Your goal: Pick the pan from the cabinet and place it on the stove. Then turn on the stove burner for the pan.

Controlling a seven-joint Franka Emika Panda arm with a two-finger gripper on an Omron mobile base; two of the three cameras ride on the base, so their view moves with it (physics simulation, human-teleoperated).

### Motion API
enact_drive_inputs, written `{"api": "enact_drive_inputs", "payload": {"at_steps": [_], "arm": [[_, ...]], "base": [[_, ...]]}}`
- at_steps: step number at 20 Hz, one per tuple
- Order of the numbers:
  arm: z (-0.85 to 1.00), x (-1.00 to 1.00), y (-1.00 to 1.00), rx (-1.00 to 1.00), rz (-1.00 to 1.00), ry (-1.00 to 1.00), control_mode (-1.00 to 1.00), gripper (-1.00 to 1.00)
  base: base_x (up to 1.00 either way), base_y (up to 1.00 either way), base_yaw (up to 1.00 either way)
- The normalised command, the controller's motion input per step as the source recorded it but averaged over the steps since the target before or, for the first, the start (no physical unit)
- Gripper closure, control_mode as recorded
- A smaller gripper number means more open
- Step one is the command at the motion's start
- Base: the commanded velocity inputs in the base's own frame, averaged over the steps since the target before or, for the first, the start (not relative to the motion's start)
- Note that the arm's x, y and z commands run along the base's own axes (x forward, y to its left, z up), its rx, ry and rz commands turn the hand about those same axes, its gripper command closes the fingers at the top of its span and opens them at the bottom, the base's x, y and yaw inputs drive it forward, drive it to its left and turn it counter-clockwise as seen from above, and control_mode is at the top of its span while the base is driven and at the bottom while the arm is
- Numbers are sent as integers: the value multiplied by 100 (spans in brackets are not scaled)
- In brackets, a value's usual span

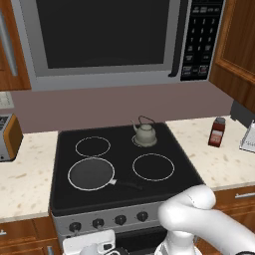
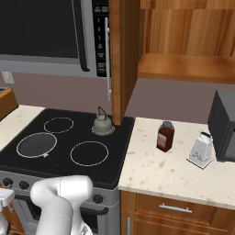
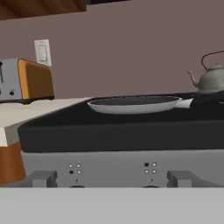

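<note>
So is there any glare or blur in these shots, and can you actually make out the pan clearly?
Left base view: flat even light, no glare, pan sharp on its burner ring. Right base view: equally flat, pan handle hard to see against the black stove. Hand view: soft and low, pan edge-on, kettle cut off by the frame edge.

home kitchen: stove (image 1: 124,169), microwave (image 1: 107,40) above, wooden cabinet (image 2: 183,50), toaster (image 3: 26,81) on counter (image 2: 174,167).

One pan (image 1: 91,174), lower left of the frame, on one stove (image 1: 164,187) bearing four white burner rings and four visible round knobs (image 1: 120,219). One kettle (image 1: 145,133), centre. One microwave (image 1: 104,40), top. One toaster (image 1: 10,137), left edge. One red jar (image 1: 217,132) and one grater (image 2: 200,150) on the tabletop (image 2: 156,170).
</note>
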Motion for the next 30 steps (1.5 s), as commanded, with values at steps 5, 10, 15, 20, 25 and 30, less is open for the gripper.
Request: {"api": "enact_drive_inputs", "payload": {"at_steps": [5,10,15,20,25,30], "arm": [[-15,1,11,0,7,0,-100,-100],[-9,7,22,0,5,0,-100,-100],[-13,2,19,1,1,0,-100,-100],[-16,1,13,3,0,0,-100,-100],[-16,9,17,4,0,0,-100,-100],[-14,8,11,2,0,0,-100,-100]], "base": [[0,0,0],[0,0,0],[0,0,0],[0,0,0],[0,0,0],[0,0,0]]}}
